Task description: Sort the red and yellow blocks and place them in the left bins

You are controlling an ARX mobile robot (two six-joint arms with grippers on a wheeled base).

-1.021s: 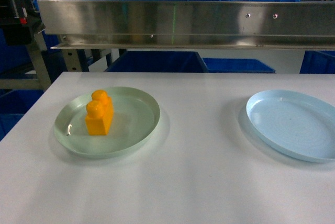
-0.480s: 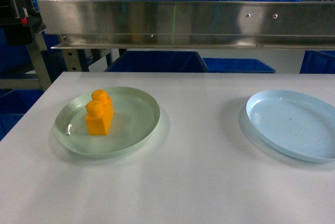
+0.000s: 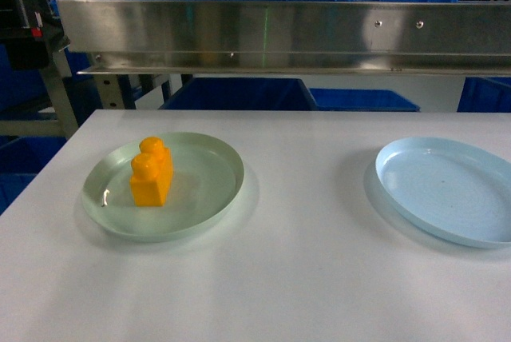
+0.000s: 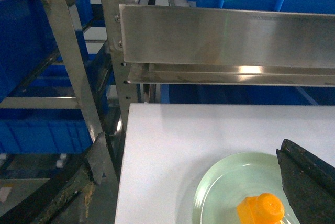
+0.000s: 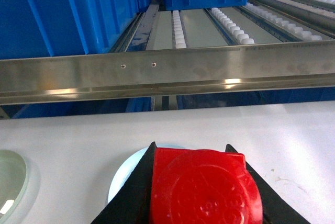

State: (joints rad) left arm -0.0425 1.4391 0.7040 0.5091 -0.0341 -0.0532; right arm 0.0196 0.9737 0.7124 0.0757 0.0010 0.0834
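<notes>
A yellow block (image 3: pixel 152 172) stands upright in the pale green plate (image 3: pixel 215 190) on the left of the white table; the left wrist view shows this block (image 4: pixel 260 209) at the bottom edge. My left gripper (image 4: pixel 191 145) is open above the table's left edge beside that green plate (image 4: pixel 220 182), with nothing between its fingers. My right gripper (image 5: pixel 191 150) is shut on a red block (image 5: pixel 201 190), held on the near side of the pale blue plate (image 5: pixel 123 179). Neither gripper shows in the head view.
The pale blue plate (image 3: pixel 447 190) lies empty on the right of the table. A steel rail (image 3: pixel 279 34) runs across the back edge, with blue bins (image 3: pixel 239 94) on the racks behind and below it.
</notes>
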